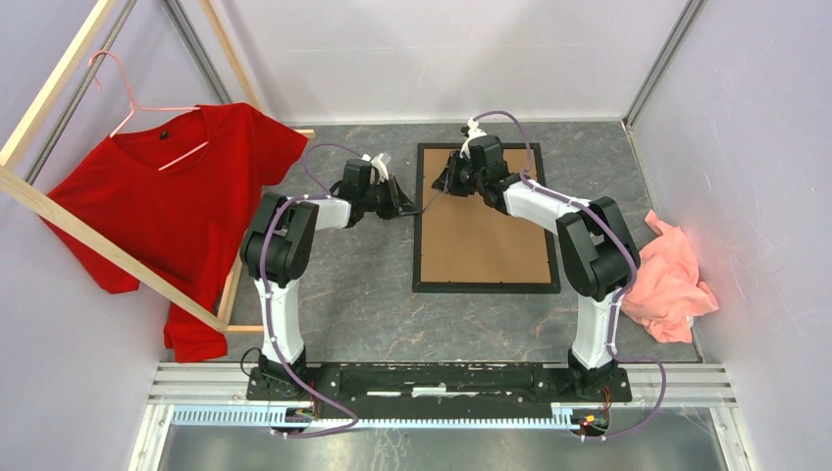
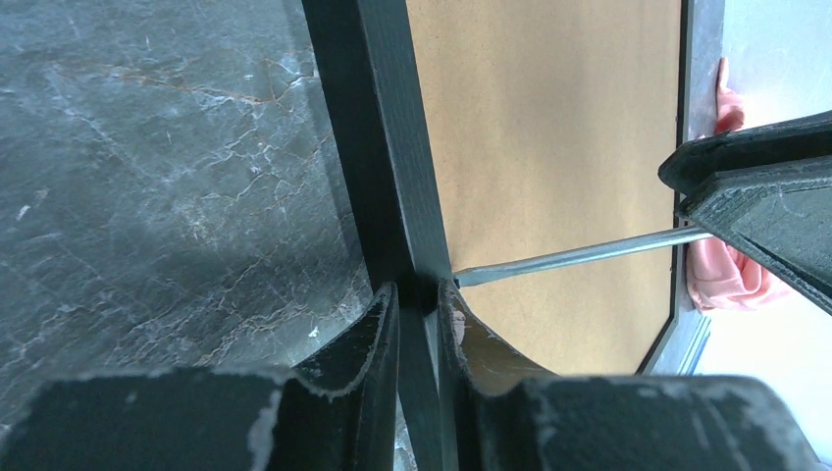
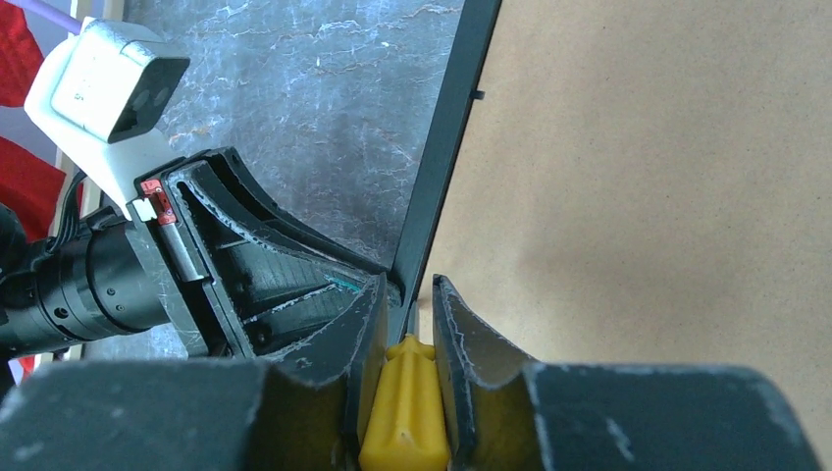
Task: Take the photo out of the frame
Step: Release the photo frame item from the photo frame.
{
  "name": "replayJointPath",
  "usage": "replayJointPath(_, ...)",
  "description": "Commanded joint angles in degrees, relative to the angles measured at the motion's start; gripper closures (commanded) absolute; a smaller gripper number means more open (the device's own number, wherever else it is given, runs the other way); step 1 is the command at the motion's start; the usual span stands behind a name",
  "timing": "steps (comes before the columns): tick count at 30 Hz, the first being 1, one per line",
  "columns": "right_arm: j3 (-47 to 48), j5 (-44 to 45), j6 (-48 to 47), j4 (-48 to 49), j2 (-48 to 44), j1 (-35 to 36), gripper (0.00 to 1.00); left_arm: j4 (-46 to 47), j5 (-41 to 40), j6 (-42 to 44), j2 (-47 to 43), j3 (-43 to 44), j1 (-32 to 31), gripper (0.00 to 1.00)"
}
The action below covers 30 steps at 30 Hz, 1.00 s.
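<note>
Frame (image 1: 486,287) face down at picture centre, long axis top-to-bottom, backing board (image 1: 486,240) up; photo hidden underneath. Left gripper (image 2: 417,291) pinched on left rail. Right gripper (image 3: 409,289) clamped on screwdriver (image 3: 404,412), tip at that rail's inner edge, just beside the pinch.

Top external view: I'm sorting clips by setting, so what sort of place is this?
Likely a robot lab cell: plain walls enclose the table, and two arms are bolted to an aluminium rail.
</note>
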Motion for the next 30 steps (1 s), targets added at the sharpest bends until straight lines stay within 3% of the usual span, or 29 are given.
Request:
replayJointPath(1,-0.8,-14.0,11.3,-1.6,-0.9,8.0,1.00,-3.3,-5.6,-0.2,2.6,-0.7,-4.3,0.91)
replayJointPath(5,-3.0,-14.2,13.5,-1.0,-2.8,9.5,1.00,-4.2,-6.6,-1.2,2.6,-0.5,-5.6,0.96)
replayJointPath(11,4.7,-4.2,6.9,-11.8,-2.3,13.7,1.00,-5.6,-7.7,-1.4,2.5,0.2,-7.1,0.97)
replayJointPath(21,8.1,-3.0,5.1,-14.1,0.0,14.8,1.00,-5.7,-7.5,-1.0,2.3,0.4,-6.8,0.98)
replayJointPath(25,6.8,-4.0,-0.1,-13.7,-3.4,12.6,1.00,-5.2,-6.7,-1.1,1.6,0.0,-5.4,0.97)
replayJointPath(30,-2.1,-12.3,-3.2,-4.9,-12.4,5.3,1.00,-3.9,-4.9,-1.4,-0.2,-0.2,-3.2,0.91)
